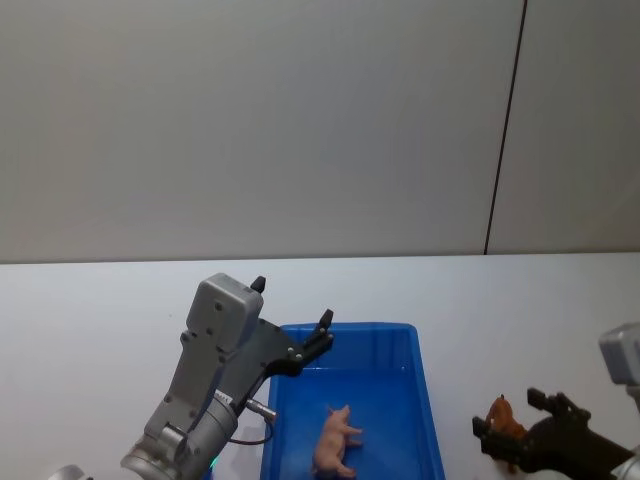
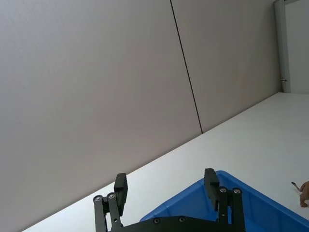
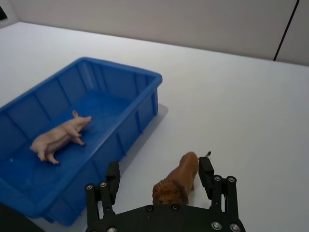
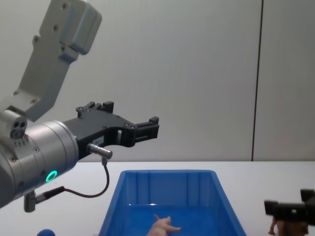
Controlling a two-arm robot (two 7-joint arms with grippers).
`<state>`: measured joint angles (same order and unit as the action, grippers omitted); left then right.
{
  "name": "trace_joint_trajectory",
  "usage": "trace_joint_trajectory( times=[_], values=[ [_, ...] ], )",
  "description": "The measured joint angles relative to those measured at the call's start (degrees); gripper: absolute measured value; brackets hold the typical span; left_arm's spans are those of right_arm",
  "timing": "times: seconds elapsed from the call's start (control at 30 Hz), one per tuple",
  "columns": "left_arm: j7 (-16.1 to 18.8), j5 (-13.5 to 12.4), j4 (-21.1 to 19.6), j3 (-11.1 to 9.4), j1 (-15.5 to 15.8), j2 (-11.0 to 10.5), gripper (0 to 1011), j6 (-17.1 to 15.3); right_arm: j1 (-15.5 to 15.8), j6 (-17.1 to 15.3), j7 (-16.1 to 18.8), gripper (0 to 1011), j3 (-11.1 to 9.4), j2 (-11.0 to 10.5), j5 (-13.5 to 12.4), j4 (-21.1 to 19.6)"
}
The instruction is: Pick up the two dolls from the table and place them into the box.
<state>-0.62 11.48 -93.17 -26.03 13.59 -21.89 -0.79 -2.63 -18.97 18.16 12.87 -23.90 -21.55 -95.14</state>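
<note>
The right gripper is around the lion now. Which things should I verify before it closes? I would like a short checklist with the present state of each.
1. Right gripper open: ok, its fingers are apart.
2. Lion between its fingers: ok, it stands upright on the table.
3. Fingers low enough on the lion: cannot tell.
4. Room in the box: ok, a pink pig lies inside, with bare floor beside it.
5. Left gripper out of the way: ok, it hangs open and empty above the box's left side.
</note>
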Motion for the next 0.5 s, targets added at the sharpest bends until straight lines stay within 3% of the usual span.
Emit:
trace_joint_trajectory(
  times=[0.27,0.4,0.5],
  values=[
    [0.00,0.00,0.00,0.00,0.00,0.00,1003,0.00,0.32,-1.25,-0.61,976,0.51,0.30,0.09,1.53],
    [0.00,0.00,0.00,0.00,0.00,0.00,1003,0.00,0.42,-1.61,-1.19,901,0.68,0.48,0.19,2.14],
    [0.00,0.00,0.00,0.00,0.00,0.00,1003,0.00,0.53,-1.78,-1.80,791,0.81,0.62,0.23,2.54]
  ],
)
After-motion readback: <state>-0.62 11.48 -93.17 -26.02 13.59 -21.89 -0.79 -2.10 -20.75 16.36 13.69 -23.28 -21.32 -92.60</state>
